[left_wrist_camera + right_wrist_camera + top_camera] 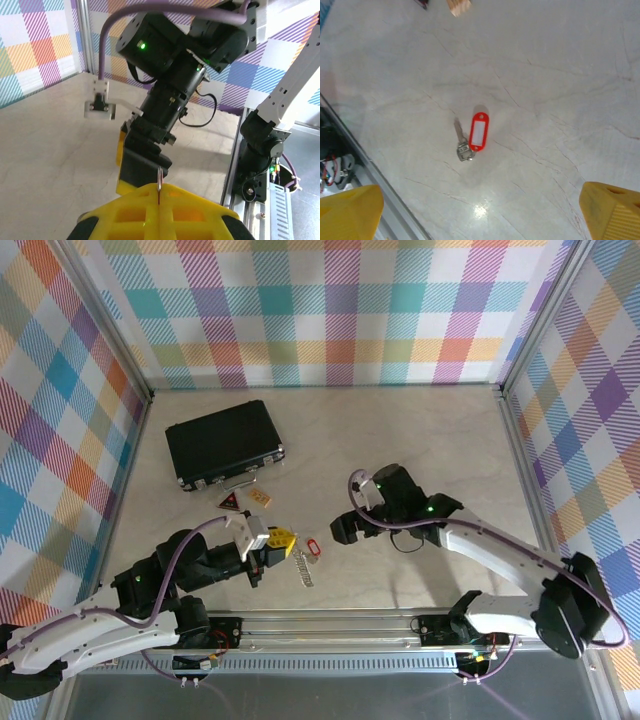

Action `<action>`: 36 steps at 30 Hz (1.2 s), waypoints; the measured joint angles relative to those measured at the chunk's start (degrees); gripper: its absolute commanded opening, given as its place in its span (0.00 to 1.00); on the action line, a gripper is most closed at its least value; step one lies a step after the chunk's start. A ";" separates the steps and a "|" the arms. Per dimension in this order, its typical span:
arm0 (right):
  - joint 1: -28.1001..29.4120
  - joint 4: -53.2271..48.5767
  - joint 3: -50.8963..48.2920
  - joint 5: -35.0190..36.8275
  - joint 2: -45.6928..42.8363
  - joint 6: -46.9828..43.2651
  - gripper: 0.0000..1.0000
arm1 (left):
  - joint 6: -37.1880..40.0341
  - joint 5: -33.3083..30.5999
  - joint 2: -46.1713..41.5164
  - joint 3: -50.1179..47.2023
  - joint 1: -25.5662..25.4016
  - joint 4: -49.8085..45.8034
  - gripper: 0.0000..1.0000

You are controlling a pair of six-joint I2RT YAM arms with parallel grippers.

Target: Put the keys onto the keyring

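The key (461, 143), a small silver one with a red plastic tag (479, 131), lies flat on the table. In the top view its red tag (308, 544) lies between the two grippers. My right gripper (480, 220) hovers above it, open, its yellow fingertips (612, 210) wide apart and holding nothing. It is just right of the key in the top view (345, 530). My left gripper (159, 192) is shut on a thin silver metal edge, the keyring (159, 177) seen edge-on. It is just left of the key (283, 538).
A black case (224, 445) lies at the back left. A tan tag (262, 498) and a dark triangular tag (229, 503) lie in front of it. The aluminium rail (330, 625) runs along the near edge. Checked walls enclose the table.
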 measured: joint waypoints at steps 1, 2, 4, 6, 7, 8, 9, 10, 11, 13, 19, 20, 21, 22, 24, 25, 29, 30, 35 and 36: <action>0.00 0.33 0.11 -0.37 1.36 0.02 0.96 | -0.22 -0.15 -0.39 -0.02 0.00 -0.26 0.00; 0.00 0.72 0.28 -0.94 2.93 0.00 0.94 | -0.39 -0.35 -0.83 -0.11 0.00 -0.28 0.00; 0.02 1.86 0.85 -2.01 5.97 0.04 0.93 | -0.79 -0.61 -1.90 -0.17 0.00 -0.39 0.00; 0.42 3.06 1.68 -2.56 9.03 0.04 0.90 | -1.05 -0.96 -3.08 -0.39 0.00 -0.48 0.00; 0.79 3.37 2.16 -2.58 10.29 0.07 0.90 | -1.27 -1.05 -3.50 -0.46 0.00 -0.68 0.00; 1.38 3.65 2.64 -2.56 11.58 0.04 0.89 | -1.49 -1.22 -3.91 -0.57 0.00 -0.85 0.00; 2.03 3.80 3.19 -2.56 12.83 0.04 0.87 | -1.70 -1.36 -4.28 -0.66 0.00 -1.20 0.00; 2.60 4.00 3.65 -2.56 13.81 0.09 0.86 | -1.88 -1.44 -4.50 -0.70 0.00 -1.60 0.00; 3.26 4.15 4.20 -2.58 15.04 0.09 0.84 | -2.01 -1.49 -4.74 -0.76 0.00 -1.95 0.00; 4.33 4.63 4.83 -2.54 16.74 0.33 0.82 | -2.14 -1.46 -5.14 -0.76 0.00 -2.43 0.00; 7.61 4.90 5.18 -1.86 19.37 2.05 0.66 | -2.56 -2.10 -6.64 -1.14 0.00 -3.19 0.00; 8.09 4.94 5.18 -1.64 19.54 2.43 0.62 | -2.67 -2.10 -6.71 -1.25 0.00 -3.19 0.00; 8.48 4.92 5.18 -1.40 19.74 2.80 0.58 | -2.75 -2.10 -6.69 -1.40 0.00 -3.19 0.00; 8.76 5.01 5.18 -1.16 19.96 3.10 0.56 | -2.82 -2.10 -6.69 -1.51 0.00 -3.21 0.00; 9.20 5.33 5.18 -0.85 20.63 3.67 0.52 | -2.99 -2.10 -6.69 -1.73 0.00 -3.21 0.00; 9.35 5.49 5.18 -0.81 20.98 3.80 0.51 | -3.04 -2.10 -6.69 -1.73 0.00 -3.21 0.00; 9.51 6.12 5.18 -0.79 22.23 4.46 0.47 | -3.19 -2.10 -6.69 -1.84 0.00 -3.21 0.00; 9.51 6.23 5.18 -0.79 22.51 4.55 0.46 | -3.19 -2.10 -6.69 -1.84 0.00 -3.21 0.00; 9.53 6.47 5.18 -0.76 24.04 4.83 0.39 | -3.21 -2.12 -7.41 -1.88 0.00 -3.21 0.00; 9.57 6.58 5.18 -0.79 24.26 4.81 0.38 | -3.26 -2.12 -7.54 -1.90 0.00 -3.21 0.00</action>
